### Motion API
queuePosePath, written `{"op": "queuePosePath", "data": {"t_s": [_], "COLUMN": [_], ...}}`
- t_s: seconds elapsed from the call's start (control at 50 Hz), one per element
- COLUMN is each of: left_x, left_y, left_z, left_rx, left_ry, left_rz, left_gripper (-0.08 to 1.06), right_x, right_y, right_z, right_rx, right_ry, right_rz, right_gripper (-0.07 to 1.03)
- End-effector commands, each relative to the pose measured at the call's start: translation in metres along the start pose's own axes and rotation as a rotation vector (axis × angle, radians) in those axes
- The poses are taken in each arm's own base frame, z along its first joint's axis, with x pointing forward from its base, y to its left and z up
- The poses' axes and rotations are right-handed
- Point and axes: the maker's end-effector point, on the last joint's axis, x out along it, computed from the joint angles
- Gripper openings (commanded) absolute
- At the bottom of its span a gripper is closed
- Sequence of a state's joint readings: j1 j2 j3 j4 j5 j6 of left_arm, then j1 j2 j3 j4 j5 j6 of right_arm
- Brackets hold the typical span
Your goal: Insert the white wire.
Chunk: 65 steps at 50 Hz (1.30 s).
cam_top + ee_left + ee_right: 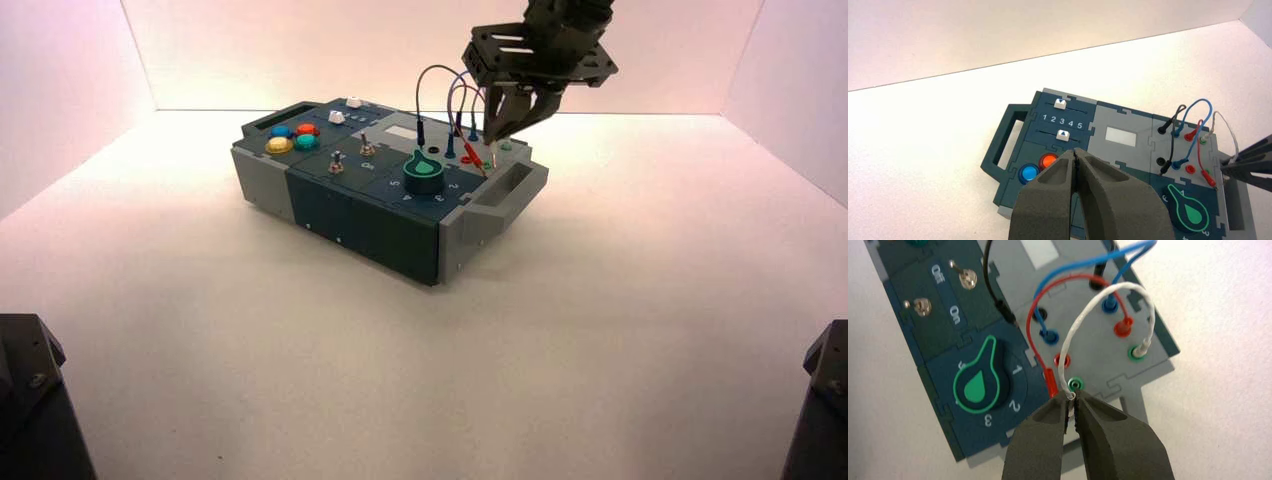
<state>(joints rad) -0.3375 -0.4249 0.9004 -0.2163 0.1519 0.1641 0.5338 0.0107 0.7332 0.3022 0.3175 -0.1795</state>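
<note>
The white wire (1108, 290) arches over the grey socket panel. One pale plug (1144, 346) sits in the far green socket. My right gripper (1071, 400) is shut on the wire's other plug, holding it just beside and above the near green socket (1076, 384), which stands empty. In the high view the right gripper (497, 135) points down at the box's right end, and it shows at the edge of the left wrist view, with the white wire (1228, 131) running to it. My left gripper (1075, 152) hangs shut with nothing in it over the button end.
A red plug (1050, 382) lies loose right beside the right fingers, near an empty red socket (1063, 360). Blue and black wires (1083, 265) arch over the same panel. The green knob (977, 385) and two toggle switches (967, 277) lie close by. The box's handle (500, 195) is at its right end.
</note>
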Motion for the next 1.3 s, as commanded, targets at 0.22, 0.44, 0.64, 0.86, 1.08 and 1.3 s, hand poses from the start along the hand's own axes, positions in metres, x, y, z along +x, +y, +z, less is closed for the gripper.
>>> {"op": "queuePosePath", "data": {"t_s": [0.22, 0.44, 0.64, 0.86, 1.08, 1.3], "left_x": [-0.006, -0.006, -0.006, -0.004, -0.003, -0.004], "left_y": [0.006, 0.006, 0.007, 0.008, 0.009, 0.009], "left_z": [0.011, 0.012, 0.012, 0.011, 0.011, 0.012], "left_rx": [-0.008, -0.009, -0.011, -0.012, -0.014, -0.013], "left_ry": [-0.036, -0.039, -0.038, -0.034, -0.032, -0.037], "left_rz": [0.014, 0.015, 0.018, 0.02, 0.021, 0.023], "left_gripper": [-0.03, -0.03, -0.03, -0.03, -0.03, -0.03], "right_x": [-0.022, -0.03, -0.03, -0.027, -0.025, -0.016], "right_y": [-0.002, -0.003, -0.004, -0.002, -0.002, -0.001], "right_z": [0.026, 0.024, 0.021, 0.021, 0.019, 0.013], "right_rx": [-0.009, -0.012, -0.01, -0.009, -0.003, 0.012], "right_ry": [-0.161, -0.203, -0.213, -0.216, -0.219, -0.186], "right_rz": [-0.016, -0.024, -0.028, -0.025, -0.026, -0.024], "right_gripper": [-0.02, -0.02, -0.02, -0.02, -0.02, -0.02]}}
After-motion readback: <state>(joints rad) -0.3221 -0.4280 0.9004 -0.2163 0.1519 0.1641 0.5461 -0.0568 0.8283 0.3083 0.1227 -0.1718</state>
